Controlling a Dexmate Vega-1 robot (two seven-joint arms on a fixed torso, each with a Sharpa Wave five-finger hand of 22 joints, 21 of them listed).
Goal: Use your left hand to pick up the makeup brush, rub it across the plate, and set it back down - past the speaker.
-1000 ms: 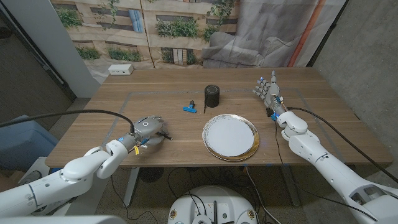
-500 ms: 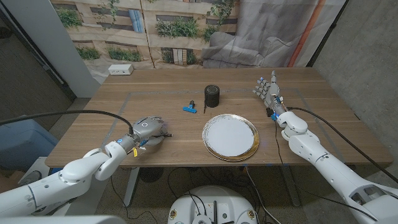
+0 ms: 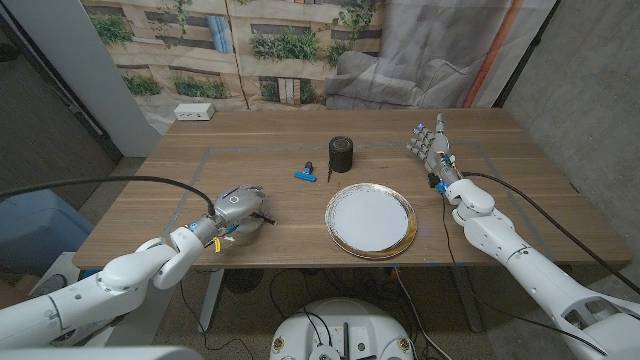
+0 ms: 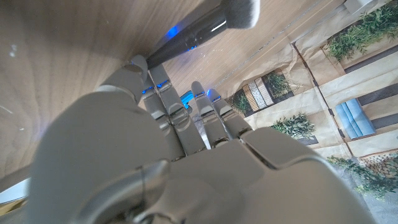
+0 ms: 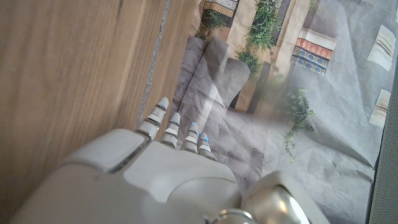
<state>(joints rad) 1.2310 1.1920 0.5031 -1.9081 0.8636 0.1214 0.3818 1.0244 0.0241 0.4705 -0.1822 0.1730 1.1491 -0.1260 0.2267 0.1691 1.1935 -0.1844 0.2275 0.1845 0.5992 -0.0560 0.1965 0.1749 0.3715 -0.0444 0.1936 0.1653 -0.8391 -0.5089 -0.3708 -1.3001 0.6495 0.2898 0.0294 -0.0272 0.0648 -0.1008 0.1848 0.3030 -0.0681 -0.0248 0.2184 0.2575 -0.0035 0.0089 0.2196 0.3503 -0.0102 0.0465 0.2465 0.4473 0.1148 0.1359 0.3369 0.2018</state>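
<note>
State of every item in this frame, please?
Left hand: low over the table, fingers closed on the brush.
Black-handled makeup brush: gripped in the left hand.
Right hand: empty, fingers extended.
White gold-rimmed plate: bare.
Black cylindrical speaker: upright.

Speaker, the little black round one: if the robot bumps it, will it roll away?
Probably not: the small black cylindrical speaker stands upright on its flat end on the wooden table, so it would likely slide. It looks squat, so tipping seems unlikely. Once on its round side, though, it could roll.
</note>
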